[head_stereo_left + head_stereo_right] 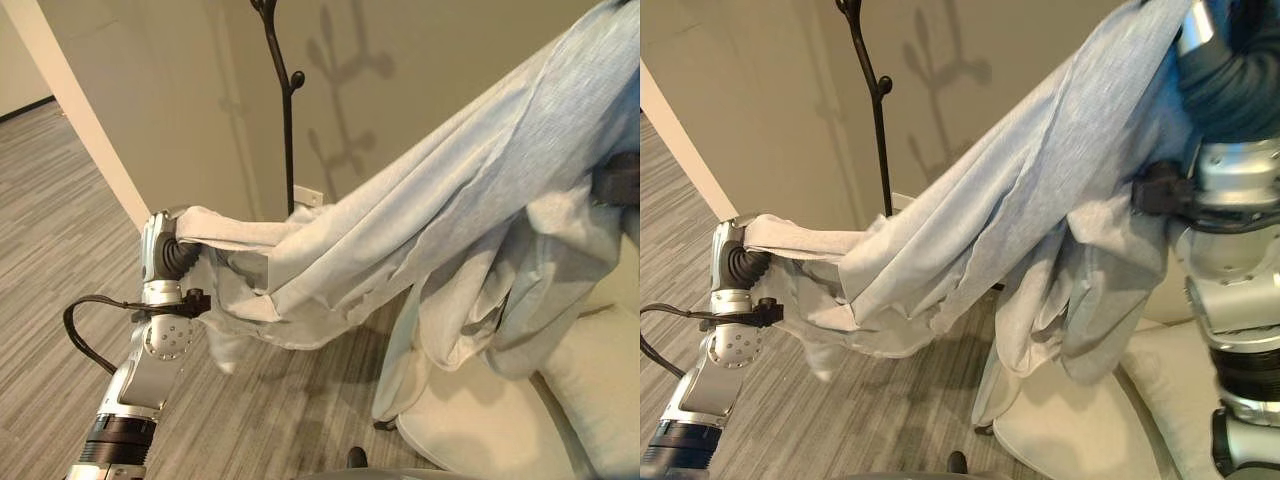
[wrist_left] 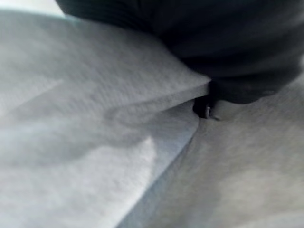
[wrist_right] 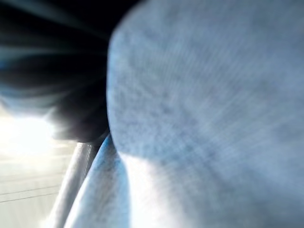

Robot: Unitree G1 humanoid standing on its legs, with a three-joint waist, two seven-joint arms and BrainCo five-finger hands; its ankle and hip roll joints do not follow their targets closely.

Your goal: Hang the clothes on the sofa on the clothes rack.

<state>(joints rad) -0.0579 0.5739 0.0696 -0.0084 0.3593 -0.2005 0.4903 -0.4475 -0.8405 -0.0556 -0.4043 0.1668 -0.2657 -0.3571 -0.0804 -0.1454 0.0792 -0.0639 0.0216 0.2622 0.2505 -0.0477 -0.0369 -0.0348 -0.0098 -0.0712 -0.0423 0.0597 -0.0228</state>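
You've got the grey garment (image 1: 420, 240) stretched in the air from left hand (image 1: 165, 250) at centre left up to right hand (image 1: 1230, 70) at upper right, above the sofa (image 1: 560, 410), rack (image 1: 285, 100) behind; both grips are cloth-covered, can't tell.

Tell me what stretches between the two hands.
The grey garment spans from the left hand up to the right hand, seen in both eye views.

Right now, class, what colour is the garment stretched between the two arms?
Light grey, plain; the garment shows best in the right eye view.
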